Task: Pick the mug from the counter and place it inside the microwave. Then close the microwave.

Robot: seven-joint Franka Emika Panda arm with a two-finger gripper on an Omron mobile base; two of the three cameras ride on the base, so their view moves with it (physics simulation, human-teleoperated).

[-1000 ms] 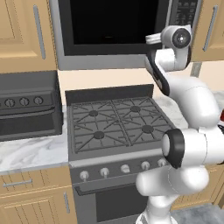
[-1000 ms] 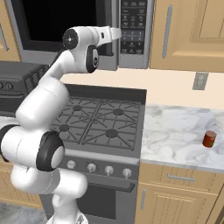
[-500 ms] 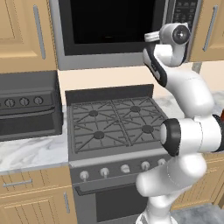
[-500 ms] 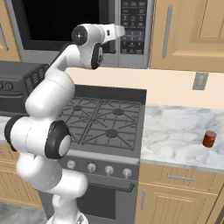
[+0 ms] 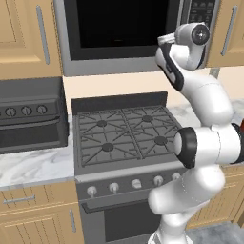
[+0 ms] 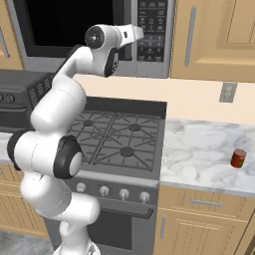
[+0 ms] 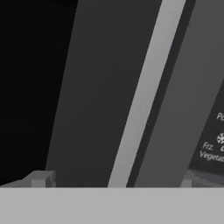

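The silver-grey microwave (image 5: pixel 114 64) hangs above the stove, and its dark-windowed door looks shut in both base views. My gripper (image 6: pixel 139 34) is raised to the door's right edge, beside the black button panel (image 6: pixel 152 27). In the hand view my gripper (image 7: pixel 112 181) is open, its two pale grey fingertips (image 7: pixel 40 178) set wide apart. A pale vertical handle bar (image 7: pixel 144 92) runs between them, with the panel's lettering (image 7: pixel 212 151) at the right. The white marble counter (image 6: pixel 199 152) lies right of the stove. The mug is out of view.
A black gas stove top (image 5: pixel 121 136) sits directly below the microwave. A dark grey knobbed countertop oven (image 5: pixel 28 119) stands on the counter's left stretch (image 5: pixel 33 167). A small red-brown can (image 6: pixel 238 158) stands on the right counter. Wooden cabinets (image 6: pixel 219 35) flank the microwave.
The wrist has risen slightly and the hand has shifted along the microwave's front near the button panel. The jaws stay wide open.
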